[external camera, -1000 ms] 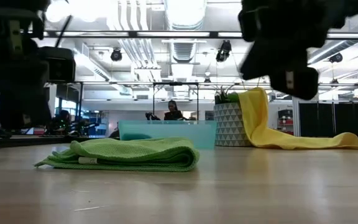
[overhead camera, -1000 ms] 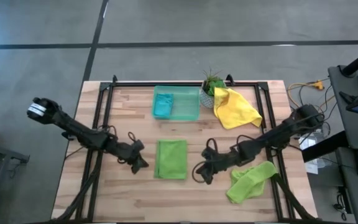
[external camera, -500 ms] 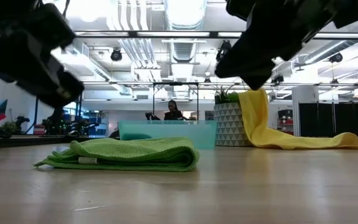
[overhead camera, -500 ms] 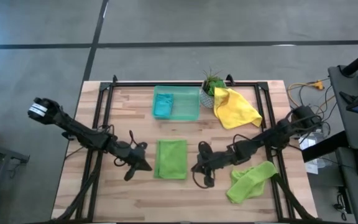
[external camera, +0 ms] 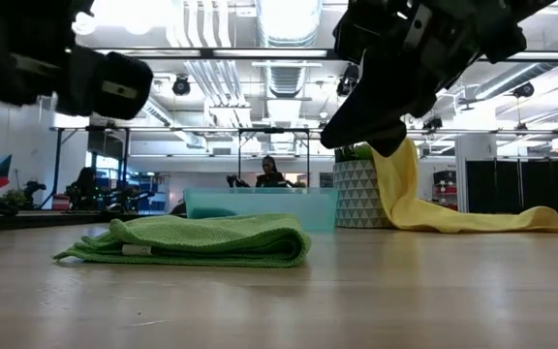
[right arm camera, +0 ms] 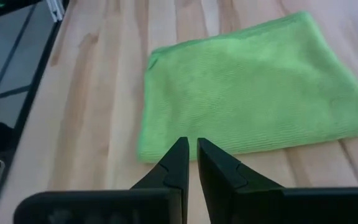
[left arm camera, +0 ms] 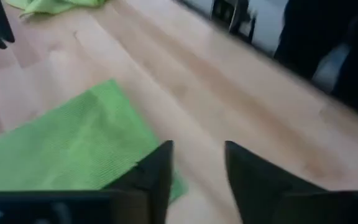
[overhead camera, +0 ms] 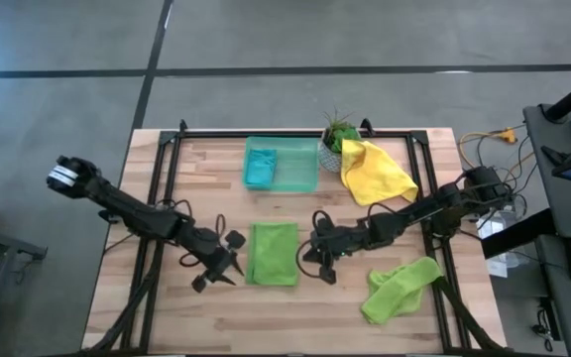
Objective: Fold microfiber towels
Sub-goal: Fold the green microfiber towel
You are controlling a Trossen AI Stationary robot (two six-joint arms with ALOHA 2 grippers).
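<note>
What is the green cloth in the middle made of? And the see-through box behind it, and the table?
The folded green cloth looks like soft microfiber: a fine, matte, ribbed weave. The see-through box seems to be glossy greenish plastic, since the table shows through its walls. The table looks like pale wood with a smooth finish, made of long joined strips with visible grain.

Teal towel (overhead camera: pixel 259 171) in tray (overhead camera: pixel 303 180): fold state unclear.
</note>
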